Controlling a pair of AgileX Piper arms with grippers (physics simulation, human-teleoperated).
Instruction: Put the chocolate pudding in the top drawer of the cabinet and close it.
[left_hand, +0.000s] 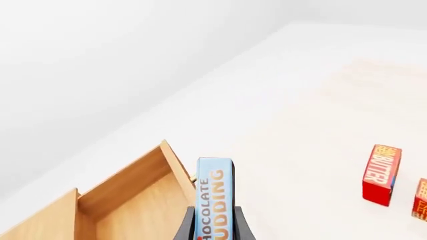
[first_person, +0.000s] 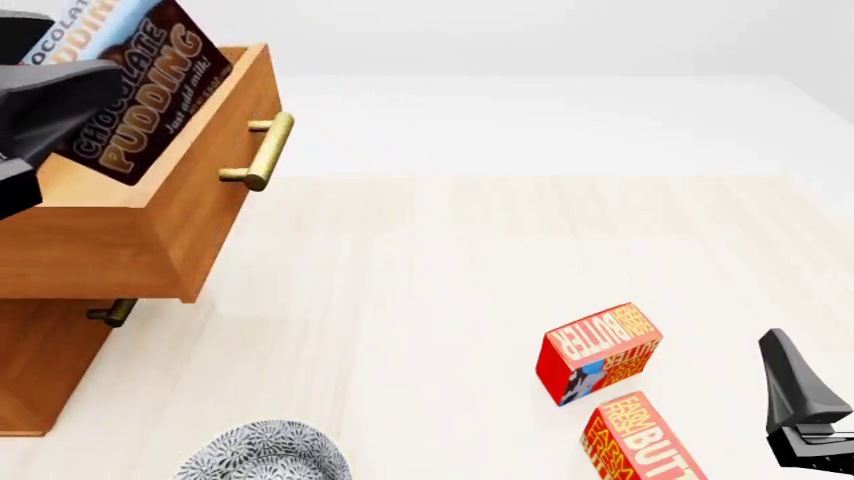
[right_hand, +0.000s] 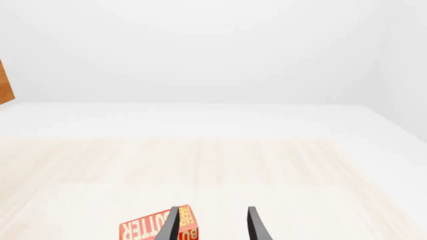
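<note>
My left gripper (left_hand: 215, 231) is shut on the chocolate pudding (first_person: 140, 90), a box with a light-blue top band and a brown lettered face. It holds the box tilted above the top drawer (first_person: 200, 215), at the front view's upper left. That drawer stands pulled out of the orange-brown cabinet (first_person: 40, 370), its brass bar handle (first_person: 260, 150) toward the table's middle. The left wrist view shows the pudding (left_hand: 215, 200) edge-on between the dark fingers, beside the drawer's open wooden inside (left_hand: 133, 200). My right gripper (right_hand: 212, 222) is open and holds nothing, low at the front right.
Two red butter boxes (first_person: 601, 350) (first_person: 641, 440) lie on the table just left of the right gripper (first_person: 801, 410). A grey patterned bowl (first_person: 260, 455) sits at the near edge. The lower drawer's handle (first_person: 114, 312) shows under the open drawer.
</note>
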